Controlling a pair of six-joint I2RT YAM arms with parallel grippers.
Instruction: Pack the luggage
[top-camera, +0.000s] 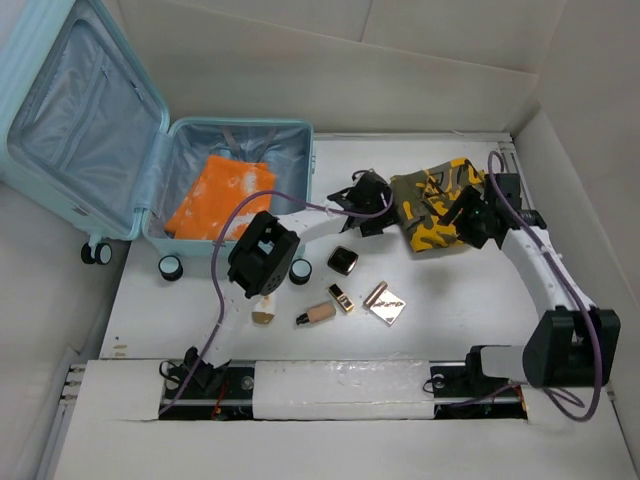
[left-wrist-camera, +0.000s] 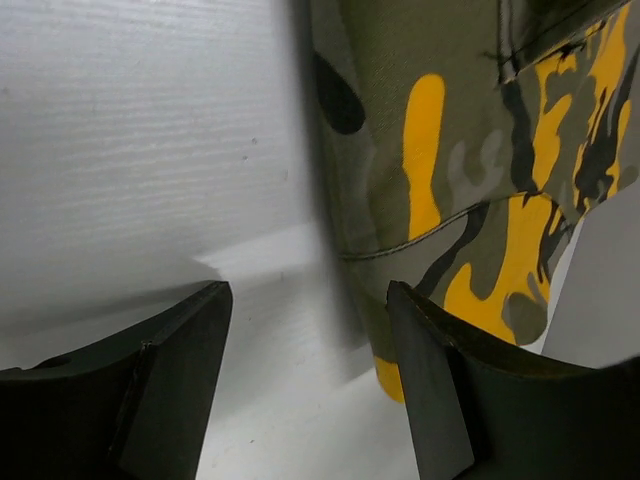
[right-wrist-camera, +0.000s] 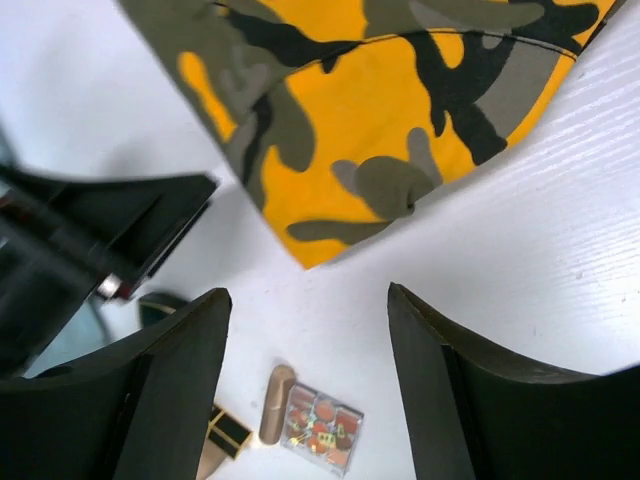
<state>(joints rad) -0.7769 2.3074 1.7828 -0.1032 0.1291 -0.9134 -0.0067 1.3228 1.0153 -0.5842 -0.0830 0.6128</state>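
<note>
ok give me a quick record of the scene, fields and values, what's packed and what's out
suitcase: open, lid laid back, far left of the table
packed: orange cloth lying in the base half
garment: camouflage garment on the table, right of the suitcase, not packed
left pincer: open, beside the garment's edge, holding nothing
right pincer: open, above the table by a garment corner, holding nothing
loose items: black compact, small bottle, palette, all on the table

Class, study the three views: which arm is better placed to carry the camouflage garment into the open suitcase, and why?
Probably left: the left pincer, open, sits at the camouflage garment's side nearest the luggage; the right pincer, also open, is on the far side.
</note>
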